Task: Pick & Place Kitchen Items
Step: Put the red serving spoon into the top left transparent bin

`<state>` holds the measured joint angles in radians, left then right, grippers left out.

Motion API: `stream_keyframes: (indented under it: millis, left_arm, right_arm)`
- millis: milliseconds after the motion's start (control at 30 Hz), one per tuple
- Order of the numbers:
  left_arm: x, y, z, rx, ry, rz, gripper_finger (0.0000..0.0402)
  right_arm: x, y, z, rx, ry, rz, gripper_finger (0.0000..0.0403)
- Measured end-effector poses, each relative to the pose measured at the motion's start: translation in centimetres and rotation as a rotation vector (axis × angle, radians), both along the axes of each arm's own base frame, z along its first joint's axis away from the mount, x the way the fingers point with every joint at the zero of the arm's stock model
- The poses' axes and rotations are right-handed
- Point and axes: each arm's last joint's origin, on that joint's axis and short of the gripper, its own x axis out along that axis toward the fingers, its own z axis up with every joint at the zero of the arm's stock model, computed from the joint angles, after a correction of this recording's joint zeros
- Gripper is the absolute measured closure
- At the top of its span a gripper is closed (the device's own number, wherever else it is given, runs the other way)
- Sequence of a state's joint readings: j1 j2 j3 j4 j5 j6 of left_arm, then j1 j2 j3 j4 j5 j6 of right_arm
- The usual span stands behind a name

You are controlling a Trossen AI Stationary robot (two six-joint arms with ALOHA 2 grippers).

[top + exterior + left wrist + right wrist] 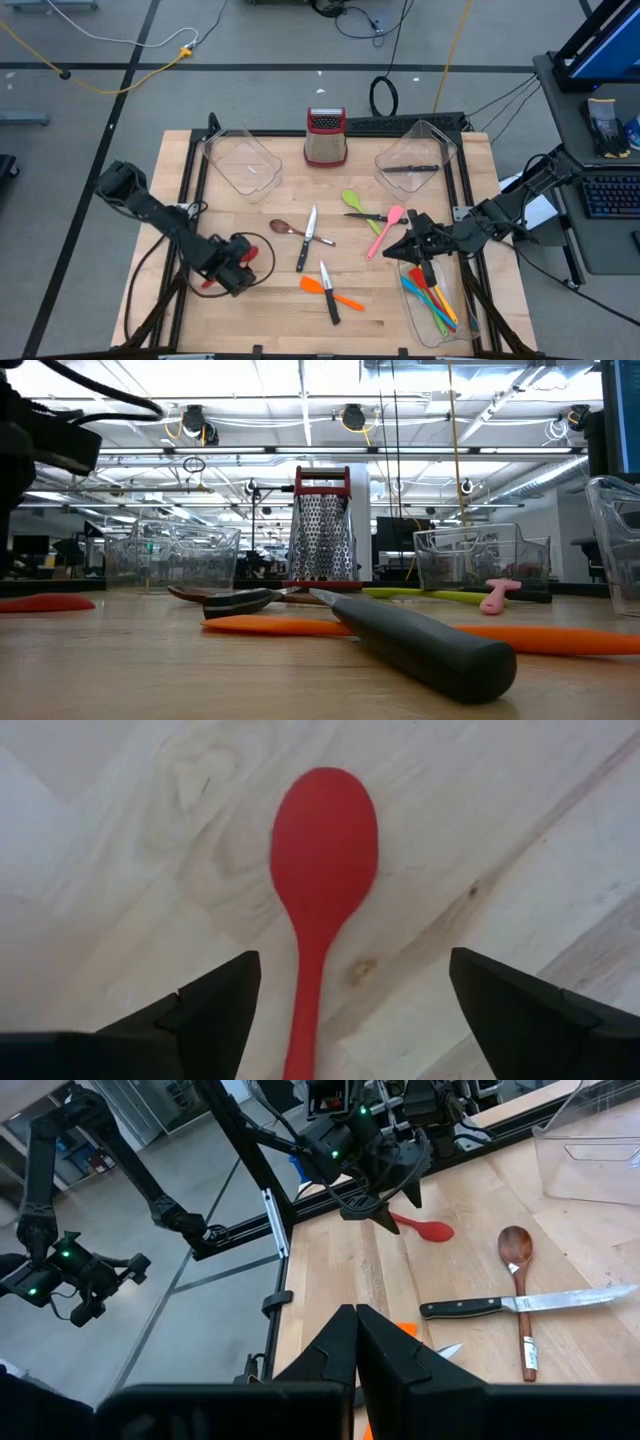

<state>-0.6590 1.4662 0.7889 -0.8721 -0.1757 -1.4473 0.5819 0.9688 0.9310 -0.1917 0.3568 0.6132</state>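
Overhead, the left gripper (243, 262) hangs low over the near-left part of the wooden surface (260, 310), right above a red spoon (262, 251) that peeks out beside it. The right gripper (412, 243) sits at the edge of a clear bin (415, 325) holding several coloured utensils (432, 300). Between the arms lie a brown spoon (283, 227) crossed by a knife (306, 240), a second knife (329, 292) lying over an orange spatula (330, 292), a green spoon (358, 205) and a pink spoon (386, 230). A grater (325, 136) stands at the far edge between two more clear bins, the right-hand one (417, 155) with a knife inside.

From table height, a dark knife handle (420, 645) lies across the orange spatula (270, 625), the grater (322, 525) upright behind, the red spoon (45, 602) off to the side.

Looking past the left wrist, the fingers (215, 1005) stand wide apart, straddling the red spoon's (325, 850) handle without touching it.

Past the right wrist, the fingers (335, 1348) are pressed together, holding nothing, with the brown spoon (518, 1280) under a knife (520, 1304) farther off and the left gripper (385, 1220) above the red spoon (428, 1230).
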Motion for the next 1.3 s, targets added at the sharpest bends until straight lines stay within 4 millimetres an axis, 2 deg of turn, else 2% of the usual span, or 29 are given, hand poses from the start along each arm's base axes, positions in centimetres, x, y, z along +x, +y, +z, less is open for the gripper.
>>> stream_keyframes:
  millis: [200,333,533,767,1033,1300]
  left_arm:
    - [-1.3,0.3,-2.0,-0.021,0.023,0.079,0.0099]
    - [-1.9,0.4,-3.4,-0.047,-0.033,0.090,0.0116]
    - [-2.5,0.7,-3.9,-0.012,-0.045,0.110,0.0150]
    - [-2.5,0.9,-4.1,0.036,-0.089,0.118,0.0237]
    - [-3.2,0.6,-4.7,0.072,-0.198,0.215,0.0379]
    - [-3.9,-0.6,-4.7,0.058,-0.305,0.246,0.0394]
  right_arm:
    - [0.0,0.1,0.0,0.007,0.004,0.020,0.0403]
    - [0.0,0.1,0.0,0.008,0.004,0.019,0.0403]
    - [0.0,0.1,0.0,0.008,0.004,0.020,0.0403]
    - [0.0,0.1,0.0,0.011,0.004,0.018,0.0403]
    - [0.0,0.1,0.0,0.009,0.004,0.017,0.0403]
    - [0.0,0.1,0.0,0.008,0.004,0.017,0.0403]
